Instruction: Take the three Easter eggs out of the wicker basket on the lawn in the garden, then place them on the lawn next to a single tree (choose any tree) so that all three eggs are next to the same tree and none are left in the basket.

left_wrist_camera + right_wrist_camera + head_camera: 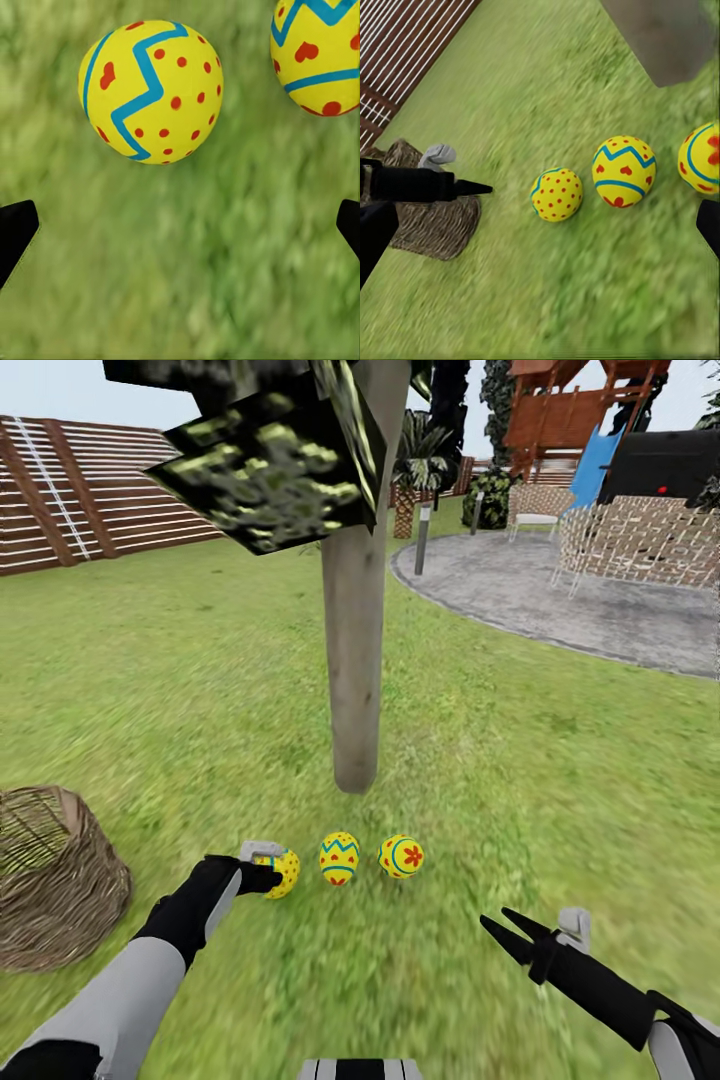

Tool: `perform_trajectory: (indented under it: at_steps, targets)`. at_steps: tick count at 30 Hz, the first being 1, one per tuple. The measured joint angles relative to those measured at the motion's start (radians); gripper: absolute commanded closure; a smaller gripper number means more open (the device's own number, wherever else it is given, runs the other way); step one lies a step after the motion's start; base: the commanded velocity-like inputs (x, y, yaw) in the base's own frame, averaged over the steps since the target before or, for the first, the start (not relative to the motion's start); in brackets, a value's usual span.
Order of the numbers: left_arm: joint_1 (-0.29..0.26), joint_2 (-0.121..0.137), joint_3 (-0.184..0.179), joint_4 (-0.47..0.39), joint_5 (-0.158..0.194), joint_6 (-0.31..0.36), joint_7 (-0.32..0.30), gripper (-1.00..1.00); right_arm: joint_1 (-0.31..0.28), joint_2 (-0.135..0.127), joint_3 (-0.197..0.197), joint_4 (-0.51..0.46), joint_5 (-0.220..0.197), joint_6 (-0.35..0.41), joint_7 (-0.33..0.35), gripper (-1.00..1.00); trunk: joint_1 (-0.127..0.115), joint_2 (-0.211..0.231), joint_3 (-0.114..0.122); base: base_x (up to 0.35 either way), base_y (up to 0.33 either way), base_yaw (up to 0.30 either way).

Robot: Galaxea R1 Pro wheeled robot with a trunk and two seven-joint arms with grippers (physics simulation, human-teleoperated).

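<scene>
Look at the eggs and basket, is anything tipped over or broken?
Nothing stands out. The three eggs sit whole in a neat row on the lawn by the tree. The wicker basket stands off to the side, undamaged. Both grippers, left and right, are open.

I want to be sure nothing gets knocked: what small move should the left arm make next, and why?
Probably draw the left gripper straight back from the dotted egg. Its fingers are open, the egg lies free on the lawn in a row with the other two by the tree, so a clean retreat avoids nudging it.
</scene>
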Motion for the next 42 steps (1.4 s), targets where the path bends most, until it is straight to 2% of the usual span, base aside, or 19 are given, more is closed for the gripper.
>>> perform_trajectory:
  at_steps: [4, 23, 33, 42]
  targets:
    - [-0.001, 0.0, 0.0, 0.007, 0.0, 0.0, 0.0, -1.0, 0.0, 0.0, -0.001, 0.022, 0.003, 0.0, -0.018, -1.0, -0.002, 0.001, 0.015, 0.0, 0.0, 0.0]
    - [-0.001, -0.001, 0.0, 0.013, 0.001, 0.003, 0.0, -1.0, 0.0, 0.001, -0.002, 0.031, 0.003, 0.001, -0.013, -1.0, -0.01, 0.005, 0.089, -0.004, 0.0, 0.0]
    - [-0.001, -0.008, -0.001, 0.054, 0.003, 0.015, 0.0, -1.0, 0.0, 0.007, 0.0, 0.073, 0.018, -0.004, -0.057, -1.0, -0.015, 0.008, 0.128, -0.044, 0.0, 0.0]
    - [-0.001, -0.008, 0.001, 0.057, 0.003, 0.015, -0.001, -1.0, 0.0, 0.007, 0.0, 0.075, 0.019, -0.004, -0.059, -1.0, -0.018, 0.01, 0.162, -0.221, 0.0, 0.0]
